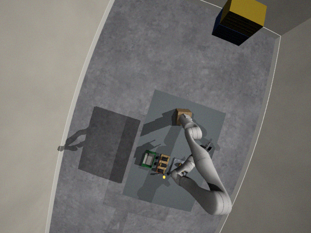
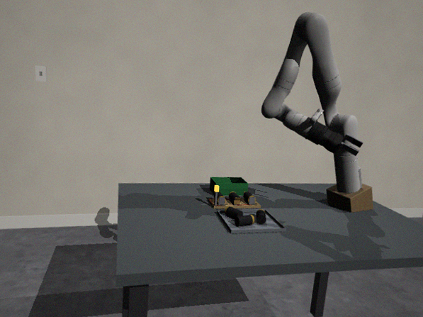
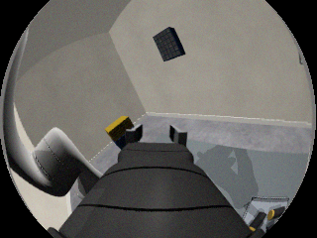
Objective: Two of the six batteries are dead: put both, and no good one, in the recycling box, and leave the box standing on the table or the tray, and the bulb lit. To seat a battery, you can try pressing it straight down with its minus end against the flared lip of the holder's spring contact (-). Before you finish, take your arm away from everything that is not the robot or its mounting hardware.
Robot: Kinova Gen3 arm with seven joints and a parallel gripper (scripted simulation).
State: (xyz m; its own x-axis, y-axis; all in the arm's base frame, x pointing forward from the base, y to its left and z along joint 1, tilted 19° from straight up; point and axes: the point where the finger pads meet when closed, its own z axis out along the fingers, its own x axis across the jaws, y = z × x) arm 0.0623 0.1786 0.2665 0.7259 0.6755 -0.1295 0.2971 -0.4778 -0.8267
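The green recycling box (image 1: pixel 150 152) (image 2: pixel 223 187) stands upright on the table; no battery shows in its pale interior. Beside it, the holder (image 1: pixel 164 156) (image 2: pixel 255 205) bears three dark batteries side by side: one (image 1: pixel 164 159), another (image 1: pixel 163 165) and a third (image 1: pixel 160 171). The bulb (image 1: pixel 164 176) (image 2: pixel 216 188) at the holder's end glows yellow. The grey tray (image 1: pixel 171 166) (image 2: pixel 255 230) holds three black batteries with yellow bands: one (image 2: pixel 232 212), another (image 2: pixel 243 220) and a third (image 2: pixel 260 216). My gripper (image 1: pixel 210 145) (image 2: pixel 359 148) (image 3: pixel 156 130) is open and empty, high above the table, away from them. Charge states cannot be told.
The arm's brown base block (image 1: pixel 184 110) (image 2: pixel 362 201) stands on the table (image 1: pixel 160 100) (image 2: pixel 170 242). The folded arm (image 1: pixel 208 170) (image 2: pixel 325 63) covers part of the tray in the top view. A yellow and blue block (image 1: pixel 248 11) (image 3: pixel 119 127) stands far off on the floor.
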